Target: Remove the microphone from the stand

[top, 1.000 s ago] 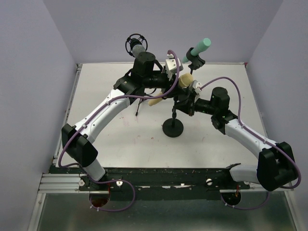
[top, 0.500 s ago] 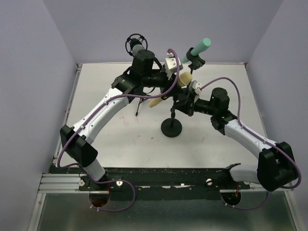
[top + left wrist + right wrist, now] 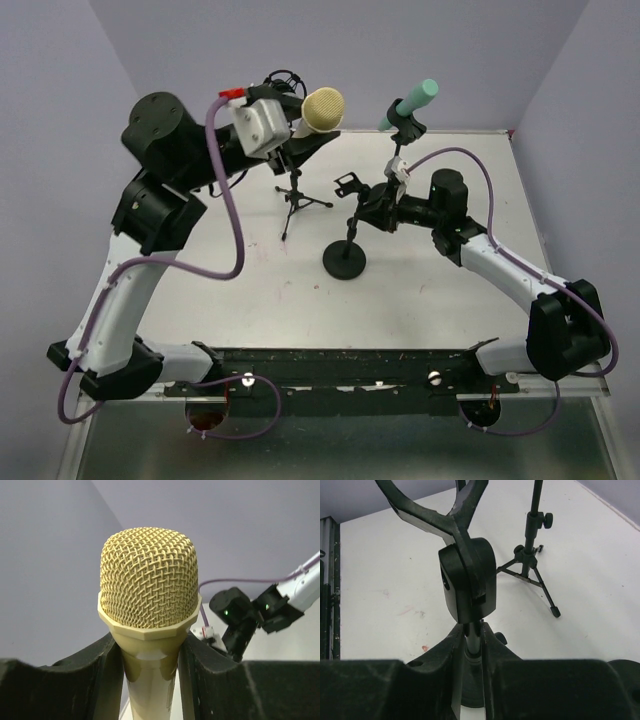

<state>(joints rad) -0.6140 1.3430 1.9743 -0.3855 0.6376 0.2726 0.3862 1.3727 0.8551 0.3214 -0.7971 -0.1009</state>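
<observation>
Tripod stand (image 3: 297, 203) and teal microphone (image 3: 412, 101) crowd the back, round-base stand (image 3: 345, 263) blocks centre, near tabletop (image 3: 250, 310) lies open.

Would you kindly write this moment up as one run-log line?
left gripper: shut on microphone, held high | right gripper: shut on stand below clip | clip: empty | task: microphone off stand
</observation>
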